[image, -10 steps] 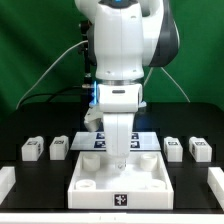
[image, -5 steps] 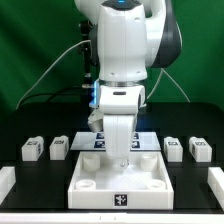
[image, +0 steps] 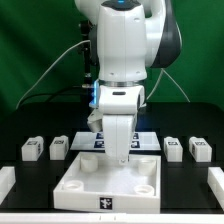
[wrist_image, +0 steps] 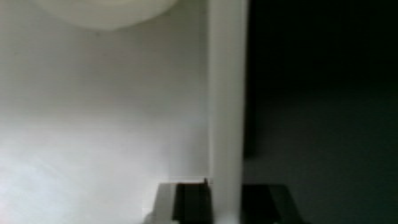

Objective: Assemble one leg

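Observation:
Four small white tagged legs stand in a row on the black table: two at the exterior view's left [image: 32,149] [image: 59,147] and two at its right [image: 173,147] [image: 201,149]. None is held. The large white square panel [image: 95,185] with corner sockets lies in front. My gripper [image: 123,160] points straight down at the panel's far edge. In the wrist view my gripper [wrist_image: 226,202] has the panel's white rim [wrist_image: 226,100] running between its two dark fingers [wrist_image: 187,203], so it is shut on that rim.
The marker board [image: 150,141] lies behind the panel, partly hidden by the arm. White fixtures sit at the table's front corners, at the left [image: 5,181] and the right [image: 215,184]. A green curtain hangs behind.
The panel has slid toward the exterior view's left and a little toward the front, turning slightly, with my gripper on its far edge. The legs have not moved.

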Robot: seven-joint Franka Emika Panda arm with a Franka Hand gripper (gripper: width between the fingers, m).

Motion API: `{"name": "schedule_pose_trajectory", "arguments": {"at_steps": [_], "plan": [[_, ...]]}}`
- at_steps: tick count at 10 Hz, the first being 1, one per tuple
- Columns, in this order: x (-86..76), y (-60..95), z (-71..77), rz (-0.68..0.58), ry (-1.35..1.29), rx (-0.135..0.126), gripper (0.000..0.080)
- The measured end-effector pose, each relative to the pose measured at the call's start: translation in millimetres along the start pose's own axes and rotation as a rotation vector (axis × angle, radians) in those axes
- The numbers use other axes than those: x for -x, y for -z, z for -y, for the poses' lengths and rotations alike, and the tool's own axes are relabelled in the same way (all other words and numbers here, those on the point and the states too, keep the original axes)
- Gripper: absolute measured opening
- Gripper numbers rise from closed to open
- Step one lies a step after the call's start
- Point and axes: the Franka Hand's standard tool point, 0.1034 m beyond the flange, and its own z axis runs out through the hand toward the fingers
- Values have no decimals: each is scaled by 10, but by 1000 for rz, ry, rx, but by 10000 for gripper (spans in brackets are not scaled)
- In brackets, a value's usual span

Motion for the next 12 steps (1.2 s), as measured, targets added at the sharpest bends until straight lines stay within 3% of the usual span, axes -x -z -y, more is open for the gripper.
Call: {"name": "schedule_pose_trajectory", "arguments": {"at_steps": [5, 6, 8, 10, 12], "plan": [[-10, 1, -3, 0, 2, -2, 60], [-86, 16, -57, -2, 23, -12, 60], [-365, 8, -270, -32, 95, 20, 60], [-704, 8, -342, -60, 121, 41, 60], [-803, -12, -364, -58, 117, 6, 61]]}}
